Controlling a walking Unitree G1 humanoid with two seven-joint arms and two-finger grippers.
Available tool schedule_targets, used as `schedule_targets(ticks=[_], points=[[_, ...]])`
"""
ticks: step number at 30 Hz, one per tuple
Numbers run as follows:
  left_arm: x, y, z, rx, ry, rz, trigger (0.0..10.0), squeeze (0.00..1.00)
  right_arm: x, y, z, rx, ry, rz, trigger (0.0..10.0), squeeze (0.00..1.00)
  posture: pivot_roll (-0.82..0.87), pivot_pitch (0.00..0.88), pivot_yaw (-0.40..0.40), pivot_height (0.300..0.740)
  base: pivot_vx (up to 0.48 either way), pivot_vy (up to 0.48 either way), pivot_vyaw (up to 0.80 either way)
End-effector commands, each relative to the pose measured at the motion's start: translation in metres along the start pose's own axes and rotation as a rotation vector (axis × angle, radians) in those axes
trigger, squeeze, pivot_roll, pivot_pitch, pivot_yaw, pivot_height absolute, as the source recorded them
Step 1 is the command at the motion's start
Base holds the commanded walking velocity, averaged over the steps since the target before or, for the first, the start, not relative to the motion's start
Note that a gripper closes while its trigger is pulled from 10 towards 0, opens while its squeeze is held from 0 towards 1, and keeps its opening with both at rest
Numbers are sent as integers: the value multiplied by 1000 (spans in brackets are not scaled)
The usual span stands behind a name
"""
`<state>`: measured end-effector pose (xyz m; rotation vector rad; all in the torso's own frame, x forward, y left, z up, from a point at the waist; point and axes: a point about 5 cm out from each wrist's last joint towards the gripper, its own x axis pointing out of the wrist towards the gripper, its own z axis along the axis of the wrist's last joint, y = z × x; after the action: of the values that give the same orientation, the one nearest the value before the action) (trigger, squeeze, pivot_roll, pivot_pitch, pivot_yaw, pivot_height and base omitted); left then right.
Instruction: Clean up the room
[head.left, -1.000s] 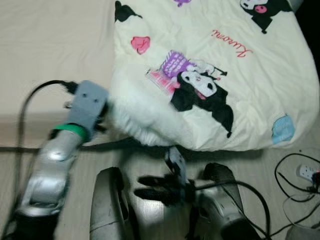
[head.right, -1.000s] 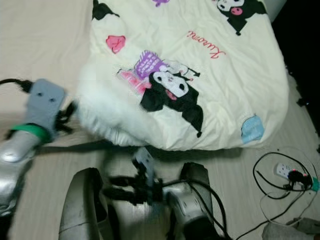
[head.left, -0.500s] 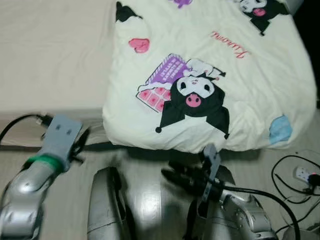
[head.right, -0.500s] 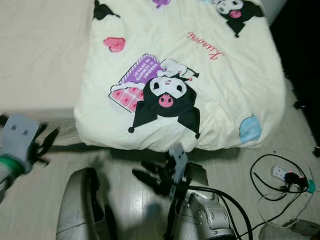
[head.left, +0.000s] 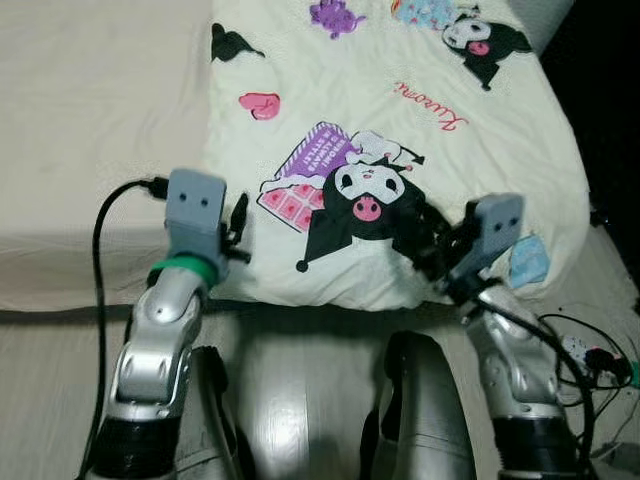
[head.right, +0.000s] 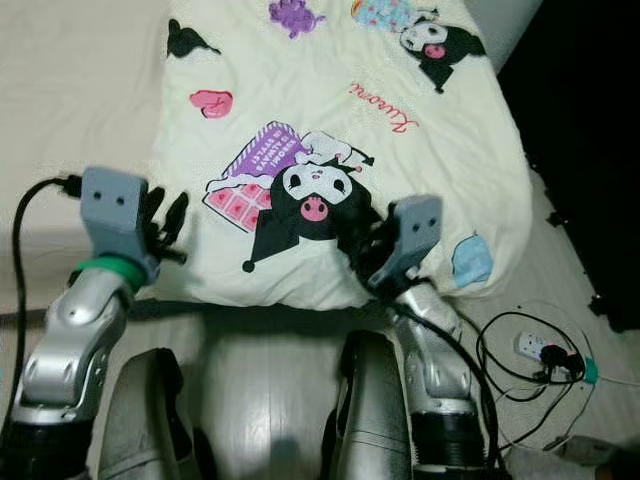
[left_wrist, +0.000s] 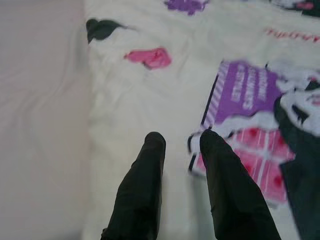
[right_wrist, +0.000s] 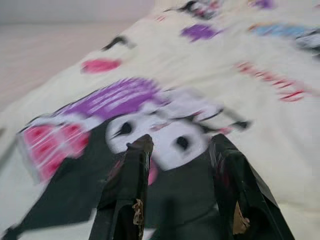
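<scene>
A cream blanket (head.left: 400, 130) printed with black cartoon figures lies spread flat over the right part of the bed. My left gripper (head.left: 238, 222) hovers at the blanket's near left edge, open with nothing between its fingers (left_wrist: 145, 165). In the left wrist view the purple and pink print (left_wrist: 245, 100) lies just beyond the tips. My right gripper (head.left: 425, 240) is over the near edge by the large black figure (head.left: 365, 205), open too, its fingers (right_wrist: 132, 170) apart beside that figure's white face (right_wrist: 165, 135).
Bare beige sheet (head.left: 90, 120) covers the left part of the bed. A white power strip (head.left: 585, 350) and black cables lie on the wooden floor at the right. My own legs (head.left: 420, 420) stand close to the bed's front edge. Beyond the bed's right side it is dark.
My right arm has risen from floor level to the blanket's near edge. The blanket's fluffy turned-up corner of a second ago now lies flat. The camera has tilted further onto the bed.
</scene>
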<state>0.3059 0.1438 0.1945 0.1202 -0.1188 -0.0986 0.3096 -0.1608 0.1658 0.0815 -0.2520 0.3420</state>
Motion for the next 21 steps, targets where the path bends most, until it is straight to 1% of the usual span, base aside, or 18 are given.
schedule_targets(ticks=[1, 2, 3, 5, 6, 9, 11, 13, 14, 17, 21], points=[[2, 0, -6, -16, 14, 23, 10000, 0, -3, -8, -3, -9, 14, -36, 10000, 0, -8, 84, -2, 456, 0, 0, 0], [2, 0, -6, -16, 14, 23, 10000, 0, -3, -8, -3, -9, 14, -36, 10000, 0, -8, 84, -2, 456, 0, 0, 0], [4, 1, -7, 11, 3, 43, 10000, 0, -1, -13, -1, -34, 14, -42, 10000, 0, -12, 75, -21, 466, 0, 0, 0], [4, 1, -7, 24, -1, 49, 10000, 0, -1, -15, -1, -40, 14, -45, 10000, 0, -12, 75, -23, 471, 0, 0, 0], [4, 2, -8, 45, -4, 57, 10000, 0, 0, -15, -1, -46, 14, -47, 10000, 0, -12, 75, -23, 476, 0, 0, 0], [3, 3, -9, 60, -6, 62, 10000, 0, 1, -16, -1, -49, 14, -49, 10000, 0, -10, 72, -29, 481, 0, 0, 0], [2, 8, -12, 76, -4, 80, 10000, 0, 4, -16, -1, -56, 12, -55, 10000, 0, -5, 70, -35, 491, 0, 0, 0], [1, 9, -12, 81, -5, 87, 10000, 0, 5, -17, -2, -58, 11, -58, 10000, 0, -4, 69, -36, 496, 0, 0, 0], [1, 10, -13, 83, -4, 92, 10000, 0, 6, -18, -3, -60, 11, -62, 10000, 0, -3, 68, -37, 506, 0, 0, 0], [1, 9, -14, 84, -3, 88, 10000, 0, 6, -19, -3, -63, 11, -64, 10000, 0, -4, 66, -35, 516, 0, 0, 0], [3, 2, -15, 78, -8, 67, 10000, 0, 6, -21, -3, -67, 10, -71, 10000, 0, -10, 62, -35, 536, 0, 0, 0]])
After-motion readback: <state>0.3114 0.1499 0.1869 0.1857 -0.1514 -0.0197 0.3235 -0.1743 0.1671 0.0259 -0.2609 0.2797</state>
